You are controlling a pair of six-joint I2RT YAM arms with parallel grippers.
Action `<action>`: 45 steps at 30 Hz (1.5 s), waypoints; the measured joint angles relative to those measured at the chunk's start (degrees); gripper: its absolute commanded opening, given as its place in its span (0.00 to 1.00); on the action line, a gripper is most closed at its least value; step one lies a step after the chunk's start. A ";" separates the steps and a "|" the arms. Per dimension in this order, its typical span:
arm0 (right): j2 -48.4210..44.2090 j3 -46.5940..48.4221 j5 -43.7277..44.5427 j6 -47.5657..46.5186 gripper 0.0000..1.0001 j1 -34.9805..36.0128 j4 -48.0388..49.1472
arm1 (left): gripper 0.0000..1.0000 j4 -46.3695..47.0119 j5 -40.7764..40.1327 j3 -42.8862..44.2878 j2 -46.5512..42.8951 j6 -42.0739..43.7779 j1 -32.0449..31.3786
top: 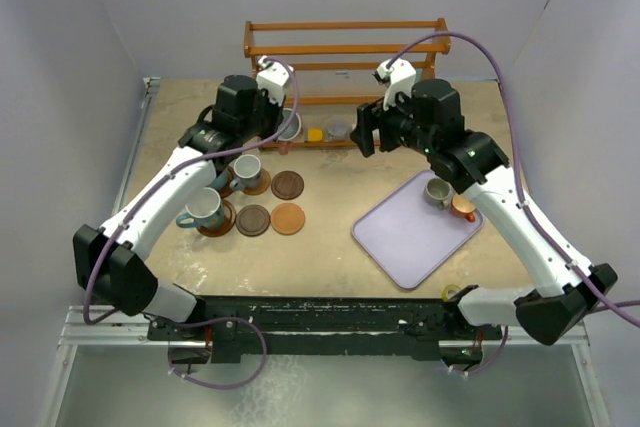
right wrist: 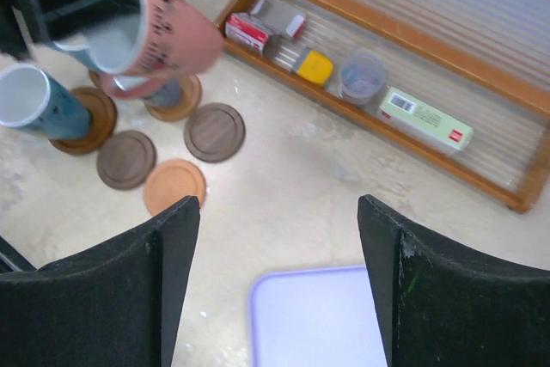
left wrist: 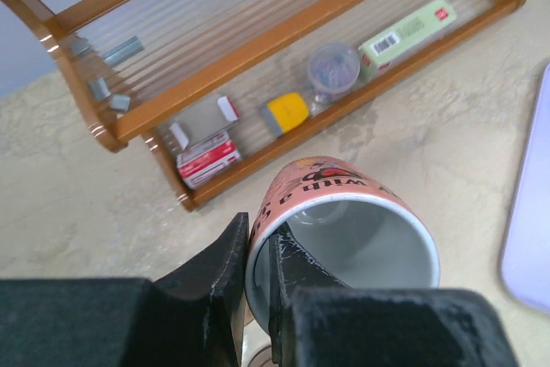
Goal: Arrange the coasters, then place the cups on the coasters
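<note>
On the left of the overhead view, two blue mugs sit on coasters. The coasters lie in a tight cluster on the left middle of the table. Three of the discs I can see are bare: two dark ones and an orange coaster.

Just above that cluster the left gripper is clamped on the rim of a pink mug, one finger inside the wall and one outside. The mug hangs tilted above the table, its mouth toward the wrist camera, in front of the wooden rack. Pinching the wall rather than the handle probably leaves the base free to go down flat on a bare disc.

At upper centre, the right gripper hangs spread wide over bare table with nothing between its jaws. Further right, the lavender tray holds a grey mug and an orange mug, both not yet on coasters. My guess is that fetching them falls to that free hand
</note>
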 measured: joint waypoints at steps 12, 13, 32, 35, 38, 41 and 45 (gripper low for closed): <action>-6.71 -11.67 -13.86 -13.99 0.93 -12.90 -5.84 | 0.03 -15.02 10.10 -7.56 -12.72 16.94 1.03; -6.69 -12.24 -14.49 -14.75 0.94 -13.60 -6.54 | 0.03 -16.28 10.60 -8.28 -13.29 18.05 1.03; -15.76 -26.77 -17.03 -21.20 0.97 -18.73 -8.52 | 0.03 -22.53 8.98 -19.12 -9.55 24.13 3.80; -15.76 -27.17 -17.84 -21.53 0.97 -19.32 -8.52 | 0.03 -22.43 9.57 -19.71 -8.63 25.66 5.25; -15.76 -27.19 -18.03 -21.81 0.96 -19.39 -8.33 | 0.03 -22.21 10.86 -19.71 -6.45 27.02 7.08; -15.67 -27.28 -18.27 -22.14 0.96 -19.39 -8.33 | 0.03 -21.92 12.02 -19.80 -3.98 28.33 8.90; -15.21 -27.30 -18.93 -22.40 0.96 -19.39 -8.33 | 0.03 -21.92 13.70 -19.80 -1.95 29.51 11.13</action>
